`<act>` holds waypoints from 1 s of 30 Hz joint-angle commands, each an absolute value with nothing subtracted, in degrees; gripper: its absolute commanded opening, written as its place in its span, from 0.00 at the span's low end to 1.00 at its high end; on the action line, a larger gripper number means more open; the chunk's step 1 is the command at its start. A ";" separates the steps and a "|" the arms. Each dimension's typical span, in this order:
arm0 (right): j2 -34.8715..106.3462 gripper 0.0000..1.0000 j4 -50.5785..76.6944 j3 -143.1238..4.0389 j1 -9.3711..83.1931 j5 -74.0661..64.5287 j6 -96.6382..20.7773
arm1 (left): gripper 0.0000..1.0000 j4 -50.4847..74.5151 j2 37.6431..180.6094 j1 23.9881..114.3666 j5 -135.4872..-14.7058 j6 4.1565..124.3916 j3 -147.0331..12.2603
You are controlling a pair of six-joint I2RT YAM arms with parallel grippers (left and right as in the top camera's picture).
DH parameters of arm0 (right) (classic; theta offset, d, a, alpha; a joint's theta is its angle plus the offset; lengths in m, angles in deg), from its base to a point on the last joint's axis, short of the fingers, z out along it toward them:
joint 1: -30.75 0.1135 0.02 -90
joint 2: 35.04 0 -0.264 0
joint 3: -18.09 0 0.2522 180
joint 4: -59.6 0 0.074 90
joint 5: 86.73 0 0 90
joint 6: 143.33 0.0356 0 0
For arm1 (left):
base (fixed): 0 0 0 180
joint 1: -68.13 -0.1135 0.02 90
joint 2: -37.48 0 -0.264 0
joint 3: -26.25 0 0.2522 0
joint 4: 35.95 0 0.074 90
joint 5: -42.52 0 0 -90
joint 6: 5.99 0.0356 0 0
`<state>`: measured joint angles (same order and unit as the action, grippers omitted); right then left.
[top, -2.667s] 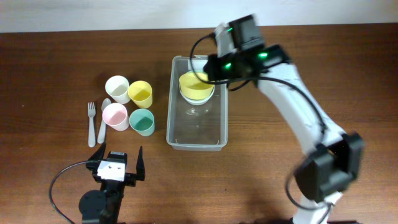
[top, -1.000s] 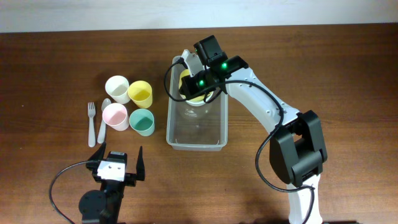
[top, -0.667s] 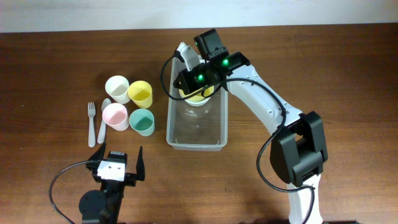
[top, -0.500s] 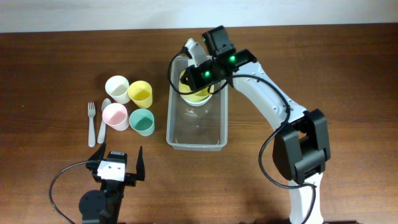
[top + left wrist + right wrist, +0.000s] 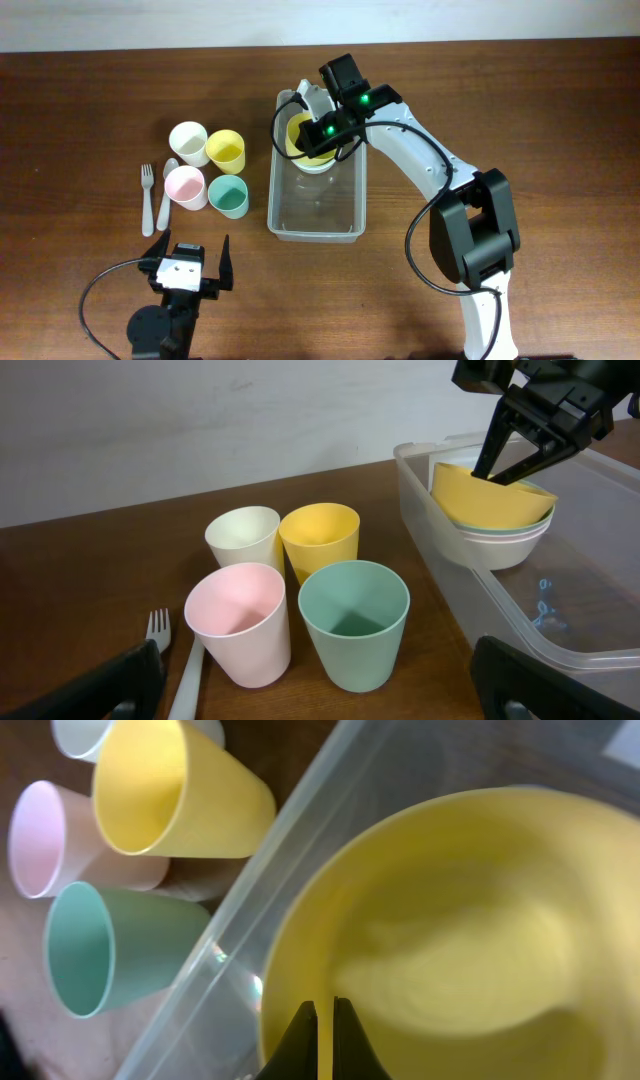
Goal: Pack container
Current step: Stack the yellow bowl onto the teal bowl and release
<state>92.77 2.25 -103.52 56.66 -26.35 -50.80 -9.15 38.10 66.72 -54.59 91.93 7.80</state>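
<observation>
The right gripper (image 5: 320,1020) is clenched on the rim of a yellow bowl (image 5: 305,140). The bowl sits tilted on paler bowls (image 5: 490,545) at the far end of the container (image 5: 272,205). It looks nearly placed, though I can't tell if it's seated. Next it should let go and lift clear. Four cups (image 5: 208,168) stand just beside the container, with a fork (image 5: 147,197) and spoon (image 5: 168,190) beyond them, unobstructed. The left gripper (image 5: 192,252) rests released, well apart from the container.

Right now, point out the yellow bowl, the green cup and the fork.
yellow bowl (image 5: 487,507), left wrist view, on its outer side wall.
green cup (image 5: 355,658), left wrist view, on its front wall.
fork (image 5: 157,628), left wrist view, on its tines.
</observation>
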 commanded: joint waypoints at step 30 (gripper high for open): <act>96.23 0.04 -4.72 -110.12 57.31 -29.17 -56.36 | 1.00 -9.15 37.84 66.96 -55.21 92.70 8.33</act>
